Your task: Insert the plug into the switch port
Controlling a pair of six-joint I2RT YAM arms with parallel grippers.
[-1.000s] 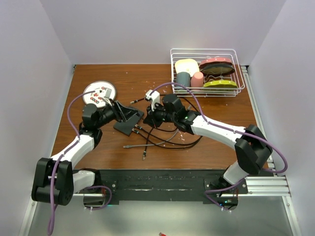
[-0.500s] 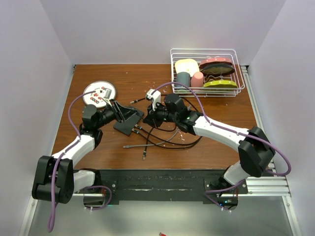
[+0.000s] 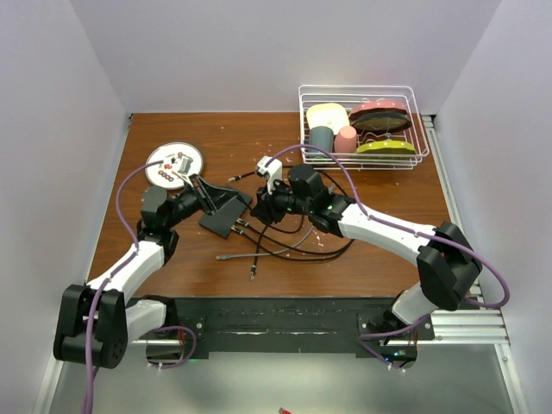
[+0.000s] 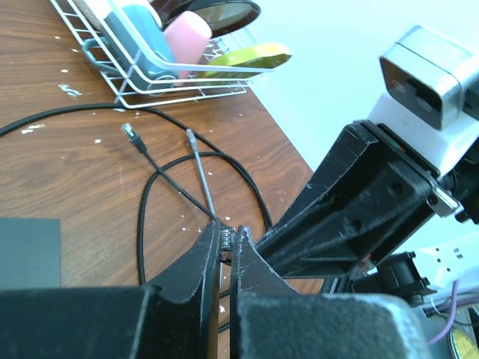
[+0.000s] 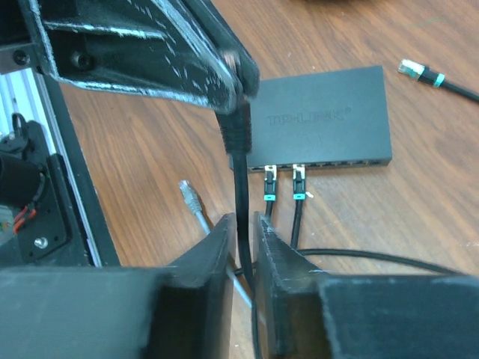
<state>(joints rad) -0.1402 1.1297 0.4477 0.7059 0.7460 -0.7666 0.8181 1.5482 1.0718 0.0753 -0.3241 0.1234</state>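
the left gripper (image 4: 227, 239) was clamped shut on the plug (image 5: 238, 129), held well above the switch (image 5: 329, 97), only overlapping the left end of its port edge in the right wrist view (two green-tagged connectors (image 5: 299, 182) sat there). the switch lay flat on the table (image 3: 190, 259), long axis across the right wrist view, free sockets rightward of the plug. its lid lettering seemed to read tp-link. the right gripper (image 5: 243, 224) straddled the cable (image 5: 241, 187); pinching or loose, unclear.
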